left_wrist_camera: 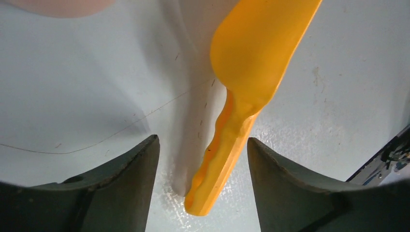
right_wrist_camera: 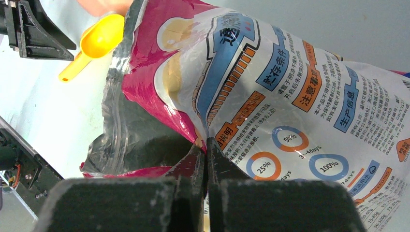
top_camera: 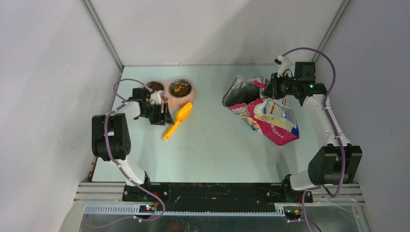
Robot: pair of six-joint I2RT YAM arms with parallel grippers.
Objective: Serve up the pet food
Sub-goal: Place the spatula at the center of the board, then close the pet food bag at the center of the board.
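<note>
Brown pet food kibble (top_camera: 180, 88) lies in both steel bowls of the pink feeder (top_camera: 167, 96) at the back left. The orange scoop (top_camera: 178, 120) lies flat on the table just right of my left gripper (top_camera: 167, 117). In the left wrist view the scoop's handle (left_wrist_camera: 227, 145) lies between the open fingers of that gripper (left_wrist_camera: 203, 141), touching neither. The glossy pink, blue and white cat food bag (top_camera: 271, 120) lies tilted at the right, its mouth open toward the left. My right gripper (right_wrist_camera: 207, 145) is shut on the bag's rim (right_wrist_camera: 198, 137).
Grey walls close in the table on the left, back and right. A corner of the pink feeder (left_wrist_camera: 58, 6) shows above the scoop. In the right wrist view, the scoop (right_wrist_camera: 99, 41) and the left gripper (right_wrist_camera: 34, 29) lie beyond the bag's mouth.
</note>
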